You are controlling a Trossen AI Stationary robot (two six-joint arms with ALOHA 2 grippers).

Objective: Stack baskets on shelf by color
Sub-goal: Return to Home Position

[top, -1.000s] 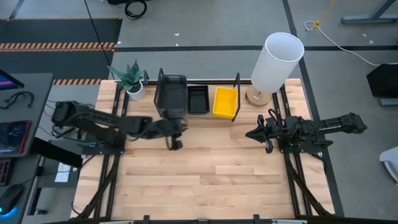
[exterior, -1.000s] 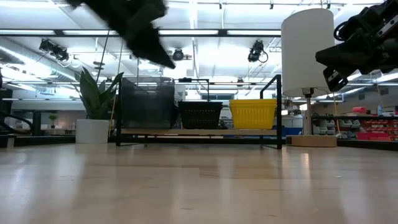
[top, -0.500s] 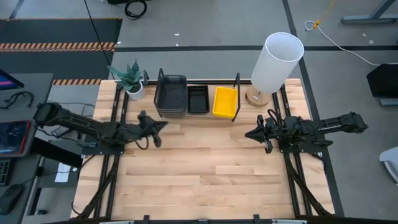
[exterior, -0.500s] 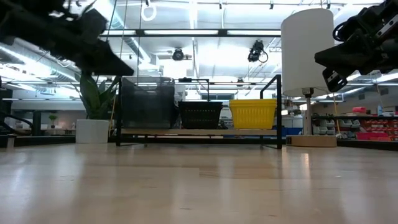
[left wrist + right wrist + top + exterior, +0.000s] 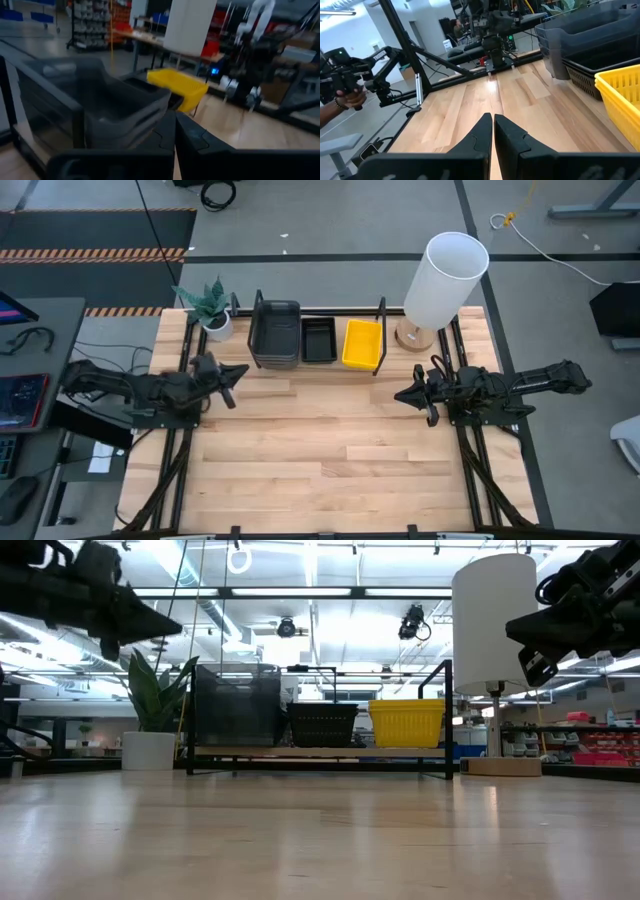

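The shelf (image 5: pixel 381 330) stands along the table's far edge, its wood board (image 5: pixel 320 752) carrying three groups of baskets. The dark grey baskets (image 5: pixel 275 333) sit nested at its left end, the black slotted baskets (image 5: pixel 318 340) in the middle, and the yellow baskets (image 5: pixel 361 343) at the right. My left gripper (image 5: pixel 235 372) hovers shut, near and to the left of the grey stack (image 5: pixel 100 105), and touches nothing. My right gripper (image 5: pixel 405 395) hovers shut near the table's right side, pointing left. Yellow (image 5: pixel 625 95) and black baskets (image 5: pixel 605 62) show in the right wrist view.
A potted plant (image 5: pixel 212 310) stands at the shelf's left end. A tall white lamp (image 5: pixel 445 280) on a wooden base stands at its right end. Bare wood tabletop (image 5: pixel 340 450) spreads out in front of the shelf. A person's hand (image 5: pixel 345 95) shows beyond the table's left side.
My left gripper has drawn back from in front of the grey baskets toward the table's left edge. It has risen a little and turned as the arm folded in. The baskets and my right arm have kept still.
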